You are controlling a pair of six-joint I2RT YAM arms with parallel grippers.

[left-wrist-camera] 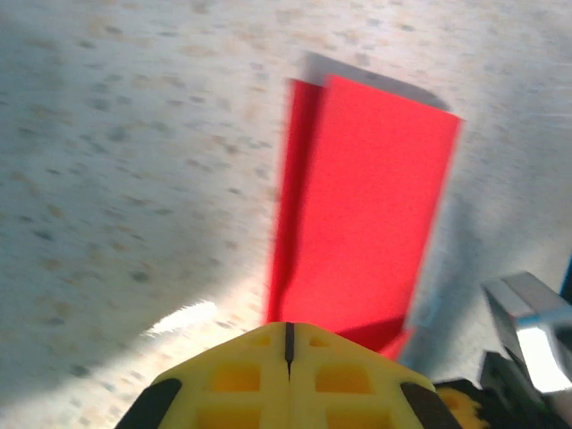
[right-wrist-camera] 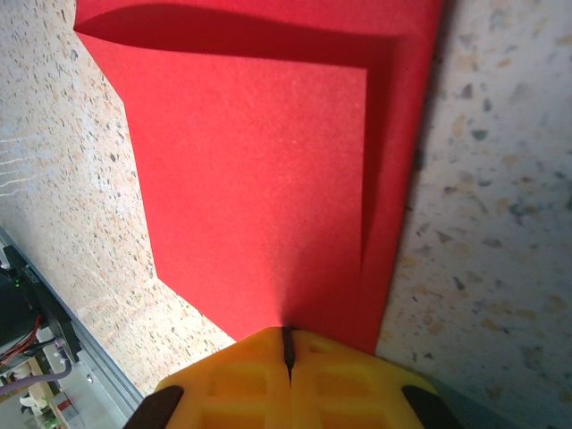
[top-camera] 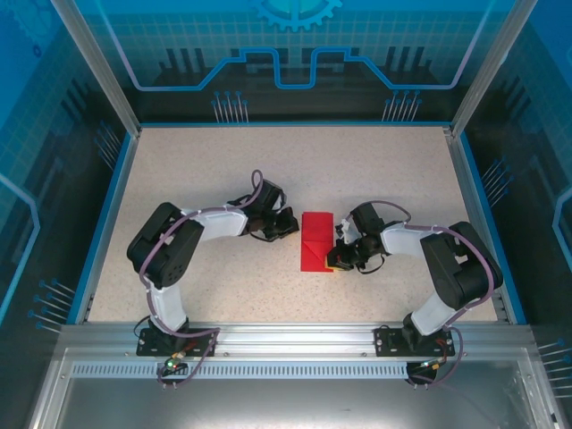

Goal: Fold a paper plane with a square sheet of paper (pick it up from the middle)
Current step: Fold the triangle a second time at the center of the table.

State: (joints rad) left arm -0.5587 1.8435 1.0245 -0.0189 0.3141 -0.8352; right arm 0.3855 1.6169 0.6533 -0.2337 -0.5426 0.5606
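Both hands closed: left hand [left-wrist-camera: 289,332] beside the square sheet of paper [top-camera: 315,241], right hand [right-wrist-camera: 288,336] touching its edge. Risk: sliding contact could skew the loose fold.

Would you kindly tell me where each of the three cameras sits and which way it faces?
Top external: above and behind the robot, looking down on the table; left arm, right arm, left gripper and right gripper show, flanking the paper.
Left wrist: on the left wrist, looking past the shut left gripper at the paper.
Right wrist: on the right wrist, looking past the shut right gripper, its tips at the paper's edge.
Shared: all three see the paper and table.
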